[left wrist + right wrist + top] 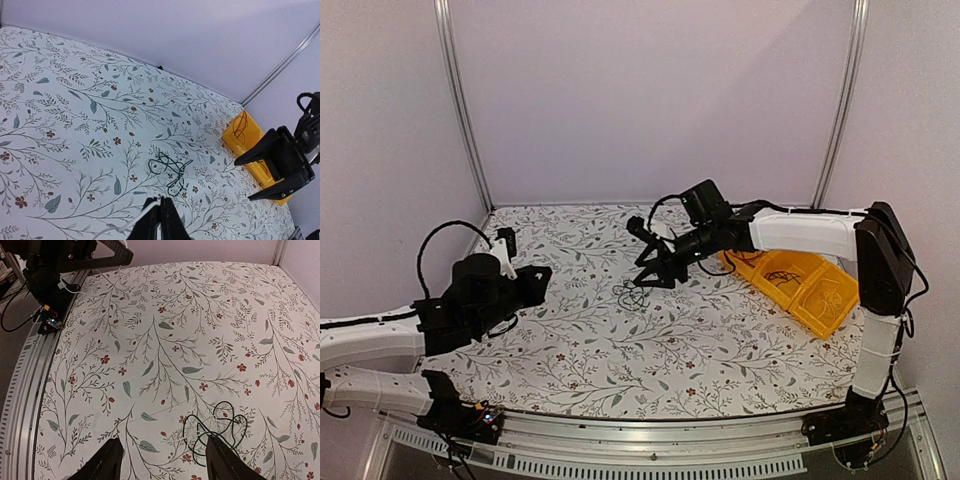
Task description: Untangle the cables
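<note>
Both in view over the floral bench [620,365]: right end effector [163,441] spread wide, empty, hanging well above the bench, not touching the cables; left end effector [159,201] pinched closed on a whitish strand [131,223] trailing off its tips. The cables lie mid-bench in small dark loops. A yellow bin [772,296] sits at the right edge with thin wires inside. Pale lilac walls, aluminium posts.

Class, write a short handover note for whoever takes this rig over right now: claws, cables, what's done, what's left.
Left claw: shut, with a whitish wire by its tips; grip unclear.
Right claw: open, high above the table.
Cables: one dark clump on the table, looped together.
Done: some wires lie in the yellow bin.
Left: pull the clump apart.
</note>
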